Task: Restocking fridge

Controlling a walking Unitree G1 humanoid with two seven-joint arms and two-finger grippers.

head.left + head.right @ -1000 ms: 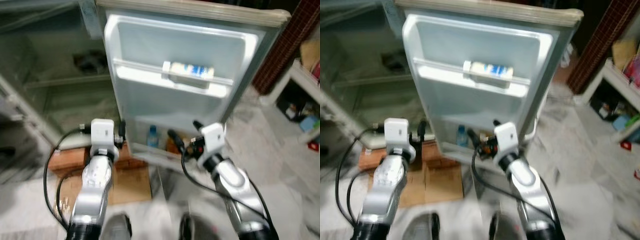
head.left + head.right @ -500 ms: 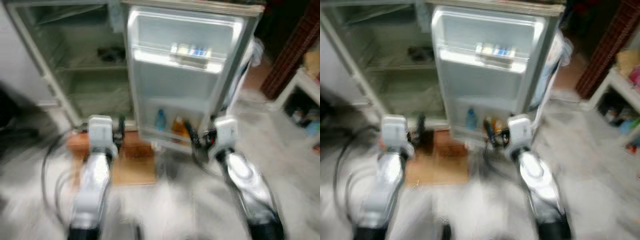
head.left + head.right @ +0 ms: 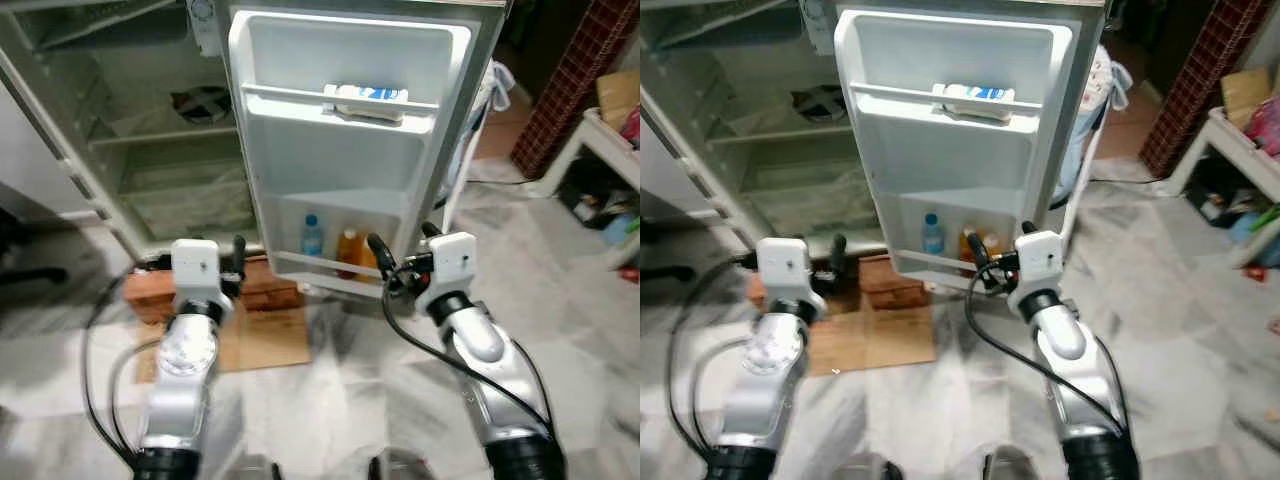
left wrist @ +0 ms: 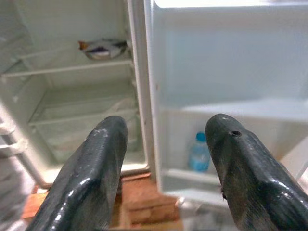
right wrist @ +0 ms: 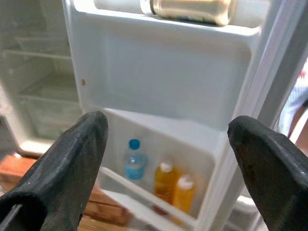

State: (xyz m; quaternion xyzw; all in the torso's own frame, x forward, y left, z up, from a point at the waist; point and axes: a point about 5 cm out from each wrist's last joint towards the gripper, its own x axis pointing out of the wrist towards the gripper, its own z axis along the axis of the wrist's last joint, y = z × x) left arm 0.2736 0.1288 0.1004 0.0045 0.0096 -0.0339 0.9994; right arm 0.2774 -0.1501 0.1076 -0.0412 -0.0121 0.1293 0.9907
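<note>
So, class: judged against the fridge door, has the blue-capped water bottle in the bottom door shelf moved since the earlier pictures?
No. The water bottle stands left of the orange bottles in the fridge door's bottom shelf, as before; the camera moved.

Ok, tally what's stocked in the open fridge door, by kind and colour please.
Blue-capped clear bottle in the bottom door bin: 1
Orange bottles beside it in that bin: 2
Blue-and-white pack lying on the upper door shelf: 1
Total: 4
</note>
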